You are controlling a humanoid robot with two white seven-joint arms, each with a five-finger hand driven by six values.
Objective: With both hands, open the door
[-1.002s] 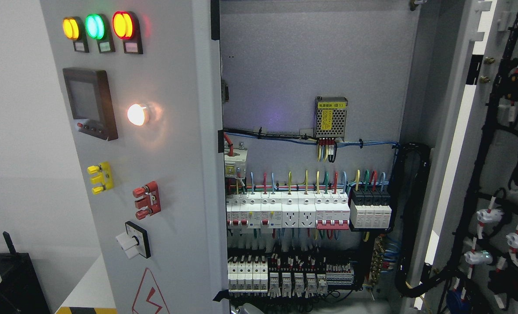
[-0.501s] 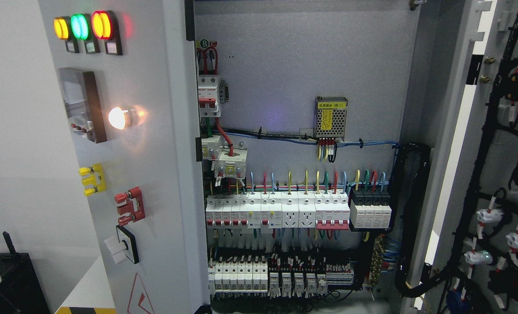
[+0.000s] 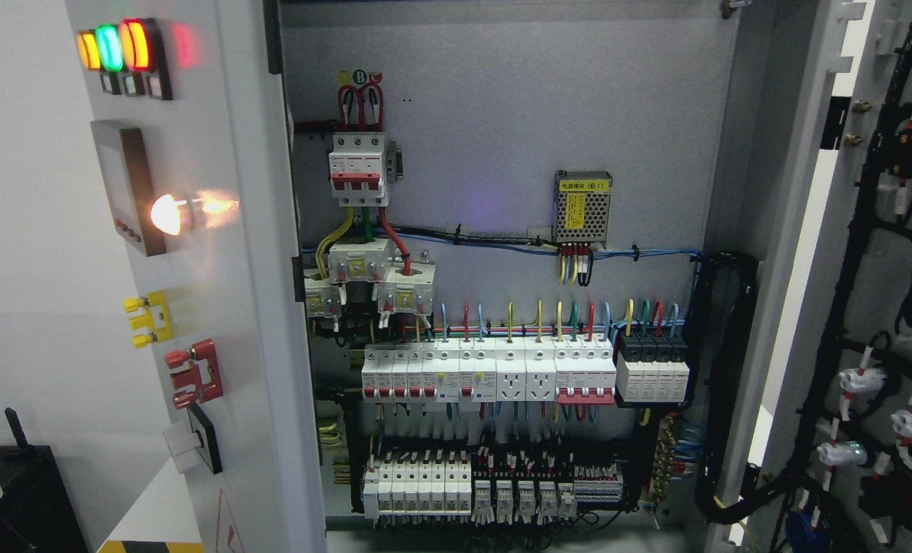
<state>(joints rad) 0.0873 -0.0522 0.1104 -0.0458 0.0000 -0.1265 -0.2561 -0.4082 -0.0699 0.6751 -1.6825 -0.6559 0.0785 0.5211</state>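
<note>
A: What stands nearest?

B: The grey metal left door (image 3: 217, 253) of the electrical cabinet, swung out toward the camera and seen almost edge-on. On its face sit three round indicator lamps, amber, green and red (image 3: 114, 48), a dark framed display panel (image 3: 127, 188), a glowing white pilot light (image 3: 170, 214), a yellow terminal block (image 3: 147, 319), a red terminal block (image 3: 194, 374) and a white rotary switch on a black plate (image 3: 194, 448).

A: And the other door?

B: The grey right door (image 3: 874, 307) is also swung open at the right edge, its inner side facing us, carrying black cable looms (image 3: 840, 307).

A: The robot's hands?

B: Neither hand nor arm shows, so whether they are released, clenched or grasping cannot be told.

A: Farther in?

B: The grey back plate (image 3: 502, 100) holds a white three-pole breaker with red levers (image 3: 358, 167) at upper left, a perforated metal power supply with a yellow label (image 3: 582, 206) to its right, and below them a row of white circuit breakers (image 3: 502, 372). A second row of smaller breakers (image 3: 463, 491) sits underneath.
</note>
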